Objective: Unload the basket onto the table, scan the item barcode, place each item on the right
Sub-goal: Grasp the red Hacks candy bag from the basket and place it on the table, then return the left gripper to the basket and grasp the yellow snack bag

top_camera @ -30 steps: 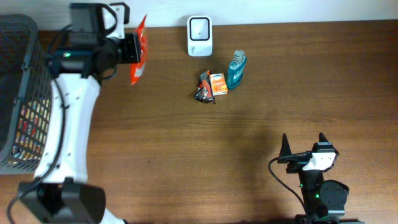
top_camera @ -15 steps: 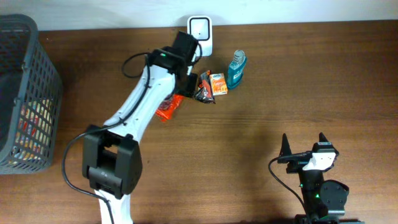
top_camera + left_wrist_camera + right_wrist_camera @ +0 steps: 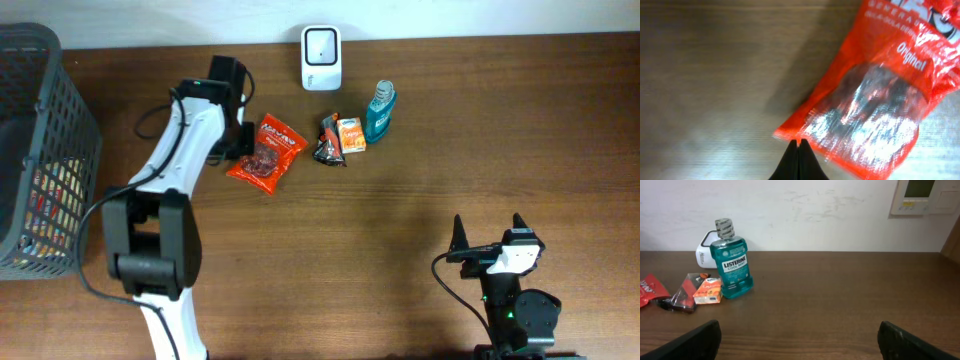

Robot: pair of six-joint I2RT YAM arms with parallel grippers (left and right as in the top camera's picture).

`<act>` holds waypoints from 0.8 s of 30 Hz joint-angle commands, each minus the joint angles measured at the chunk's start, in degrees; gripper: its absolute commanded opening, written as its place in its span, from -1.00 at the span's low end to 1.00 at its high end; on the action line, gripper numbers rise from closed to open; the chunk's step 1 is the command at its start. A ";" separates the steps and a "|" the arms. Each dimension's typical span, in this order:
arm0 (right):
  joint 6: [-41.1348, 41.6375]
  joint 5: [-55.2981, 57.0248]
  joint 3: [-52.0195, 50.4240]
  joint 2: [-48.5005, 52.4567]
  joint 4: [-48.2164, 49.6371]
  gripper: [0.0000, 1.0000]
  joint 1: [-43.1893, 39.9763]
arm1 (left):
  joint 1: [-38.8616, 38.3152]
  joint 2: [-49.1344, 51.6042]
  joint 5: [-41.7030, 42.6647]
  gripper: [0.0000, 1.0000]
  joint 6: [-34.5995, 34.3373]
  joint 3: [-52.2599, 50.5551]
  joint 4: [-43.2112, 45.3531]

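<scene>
A red snack packet (image 3: 267, 153) is held just above the table, left of the other items; it fills the upper right of the left wrist view (image 3: 875, 95). My left gripper (image 3: 241, 148) sits at the packet's left edge. Its jaws are shut tight, and the tips (image 3: 799, 143) just meet the packet's rim with its edge pinched between them. The white barcode scanner (image 3: 320, 44) stands at the back edge. My right gripper (image 3: 490, 243) rests near the front right, jaws wide open (image 3: 800, 340) and holding nothing.
Right of the packet lie a dark wrapper (image 3: 328, 141), a small orange box (image 3: 351, 134) and a teal mouthwash bottle (image 3: 380, 112), also seen from the right wrist (image 3: 733, 265). A dark mesh basket (image 3: 40, 150) with goods stands at the far left.
The left arm carried the red packet from beside the basket down towards the table. The packet is now just above the table and the gripper is still shut on its edge. The right arm stayed still.
</scene>
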 commanded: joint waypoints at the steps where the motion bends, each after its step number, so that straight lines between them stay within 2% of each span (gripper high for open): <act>1: -0.17 0.26 -0.50 -0.37 -0.15 0.97 0.31 | -0.70 3.98 6.62 -1.00 -0.09 -0.68 2.08; 4: -0.17 0.26 -0.50 -0.37 -0.15 0.97 0.31 | -2.51 5.11 7.98 -1.00 -0.11 -0.68 2.67; 8: -0.17 0.26 -0.50 -0.37 -0.15 0.97 0.31 | -4.79 5.09 14.56 -1.00 -0.09 -0.48 2.86; 12: -0.17 0.26 -0.50 -0.37 -0.15 0.97 0.31 | -5.99 5.07 14.47 -1.00 -0.09 0.61 3.69; 14: -0.17 0.26 -0.50 -0.37 -0.15 0.97 0.31 | -4.76 4.42 13.68 -1.00 0.55 4.90 1.05; 16: -0.17 0.26 -0.50 -0.37 -0.15 0.97 0.31 | -2.19 3.41 5.68 -0.98 0.61 16.39 -7.93; 18: -0.17 0.26 -0.50 -0.37 -0.15 0.97 0.31 | -0.04 3.15 -0.07 -0.65 0.98 28.30 -15.80; 19: -0.17 0.26 -0.50 -0.37 -0.15 0.97 0.31 | 1.27 3.15 -0.74 -0.19 2.27 35.71 -19.26; 20: -0.17 0.26 -0.50 -0.37 -0.15 0.97 0.31 | 3.04 3.15 -0.76 0.61 5.38 44.41 -21.92; 21: -0.17 0.26 -0.50 -0.37 -0.15 0.97 0.31 | 4.31 3.15 -0.76 0.93 7.06 49.40 -22.77; 24: -0.17 0.26 -0.50 -0.37 -0.15 0.97 0.31 | 10.93 3.08 0.31 0.99 7.54 64.61 -23.17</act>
